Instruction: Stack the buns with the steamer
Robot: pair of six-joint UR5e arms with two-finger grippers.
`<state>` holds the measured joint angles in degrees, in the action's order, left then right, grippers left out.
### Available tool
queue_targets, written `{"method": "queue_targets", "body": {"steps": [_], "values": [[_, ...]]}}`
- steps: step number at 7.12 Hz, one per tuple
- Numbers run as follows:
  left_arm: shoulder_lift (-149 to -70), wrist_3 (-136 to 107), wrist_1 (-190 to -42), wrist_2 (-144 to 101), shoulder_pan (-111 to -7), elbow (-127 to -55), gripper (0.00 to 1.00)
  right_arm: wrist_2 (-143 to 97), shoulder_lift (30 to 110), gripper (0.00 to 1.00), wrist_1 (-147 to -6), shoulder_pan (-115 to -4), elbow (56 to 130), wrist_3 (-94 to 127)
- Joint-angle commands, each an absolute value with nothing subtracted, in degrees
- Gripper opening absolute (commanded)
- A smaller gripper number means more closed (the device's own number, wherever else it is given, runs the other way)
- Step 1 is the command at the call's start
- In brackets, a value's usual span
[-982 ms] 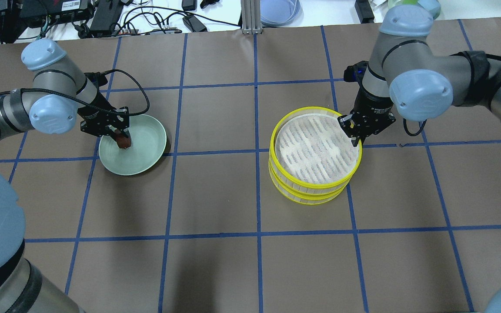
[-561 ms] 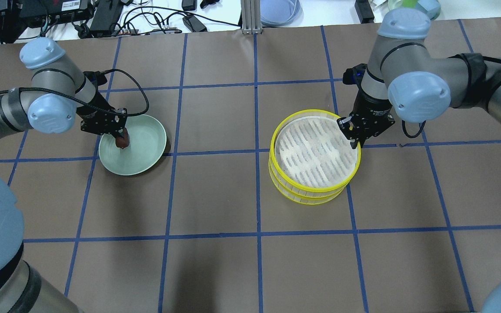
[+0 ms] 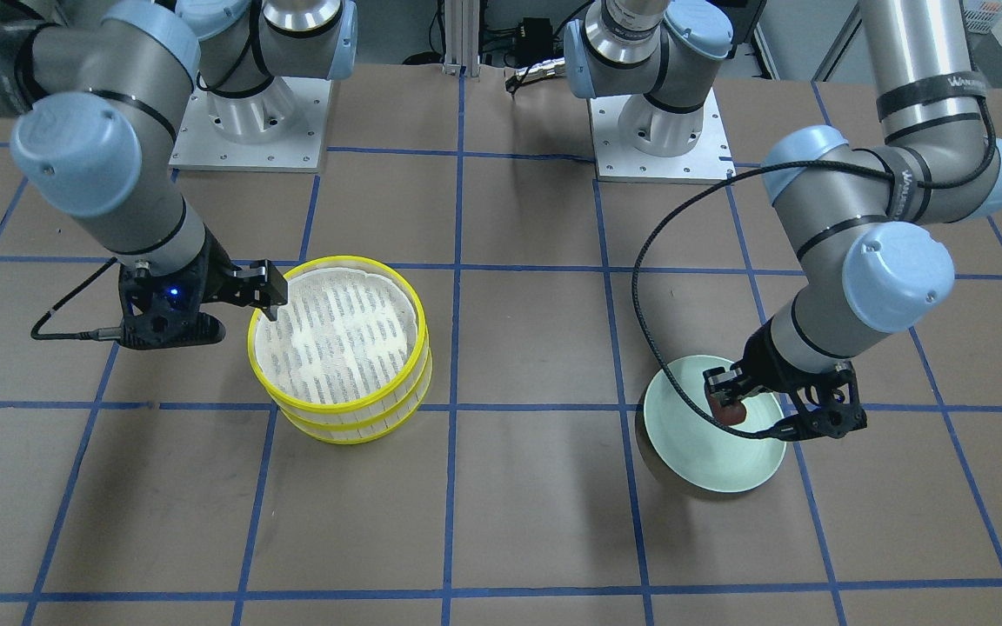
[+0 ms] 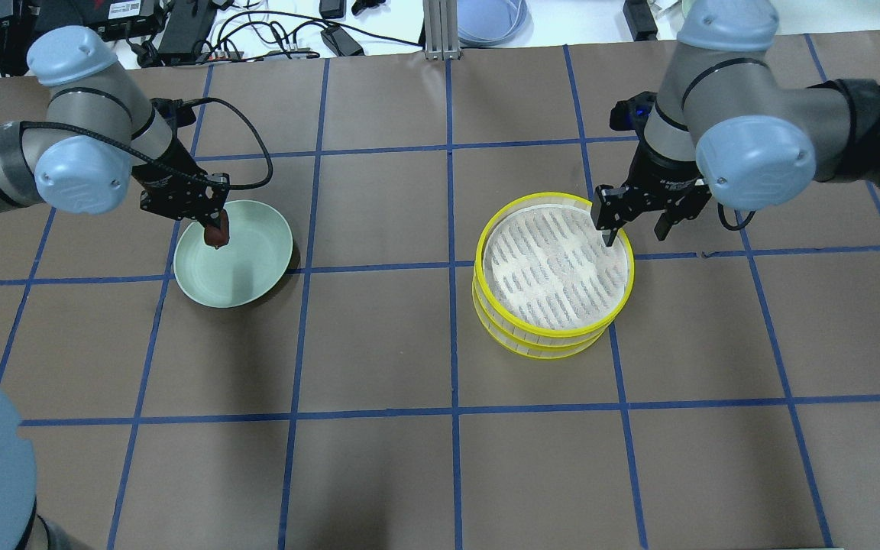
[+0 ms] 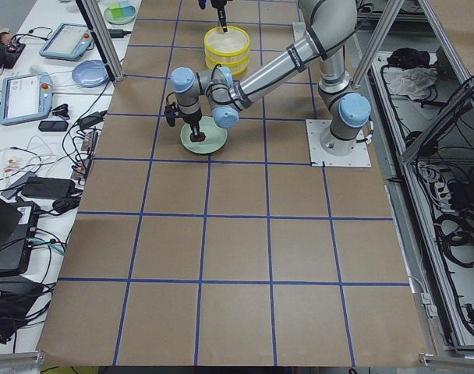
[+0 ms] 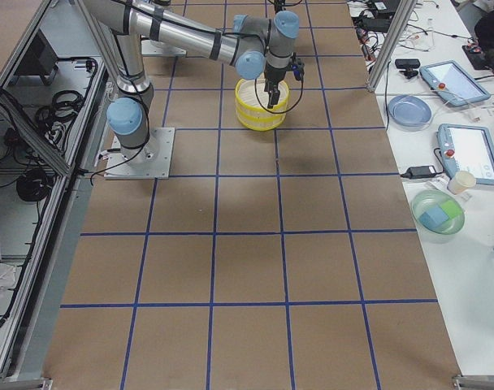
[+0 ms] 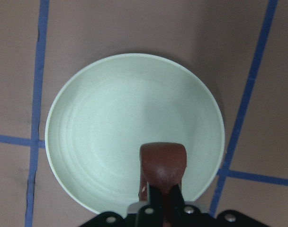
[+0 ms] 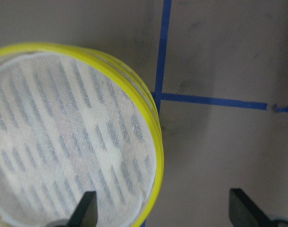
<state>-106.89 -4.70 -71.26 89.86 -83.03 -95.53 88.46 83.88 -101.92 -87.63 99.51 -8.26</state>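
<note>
Opening since a moment ago, the right gripper [image 4: 633, 233] is now spreading its jaws wide and gripping nothing, straddling the rim of the yellow steamer stack [image 4: 539, 340], one finger over the cloth-lined top, the other outside. The left gripper [image 4: 215, 226] is rising slightly, pinching the reddish-brown bun [image 7: 163, 163] over the pale green plate [image 4: 253, 267], near its rim, well apart from the steamer stack.

In the left wrist view we see only the top of the red-brown bun [image 7: 163, 161]; its underside is hidden btwn the left pincer [image 7: 159, 196] fingers. In the right wrist view the steamer [image 8: 157, 151] is cut off at left & bottom edges, its lower tiers' insides covered by the top tier. Of the right pincer [image 8: 163, 198] we see the tips only.
</note>
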Motion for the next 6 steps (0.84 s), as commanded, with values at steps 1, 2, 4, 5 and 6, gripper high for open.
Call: {"method": "queue_targets", "body": {"steps": [1, 2, 4, 5, 6], "values": [[-102.9, -20.4, -77.4, 89.2, -94.7, -90.5, 0.0, 88.4, 89.7, 1.0, -84.6, -87.5, 86.1, -5.7], [-103.1, -27.7, -77.3, 88.7, -99.5, -89.6, 0.0, 88.4, 89.7, 1.0, -78.0, -87.4, 78.0, -5.0], [-105.0, -44.2, -71.0, 82.7, -106.6, -89.6, 0.0, 88.6, 91.3, 1.0, -80.7, -87.5, 76.6, -2.2], [-106.5, -48.1, -68.8, 82.0, -110.5, -89.6, 0.0, 89.2, 90.2, 1.0, -83.4, -87.5, 78.6, -1.6], [-108.8, -52.1, -63.4, 82.0, -114.7, -89.6, 0.0, 89.6, 90.4, 1.0, -90.6, -87.5, 80.8, -1.7]]}}
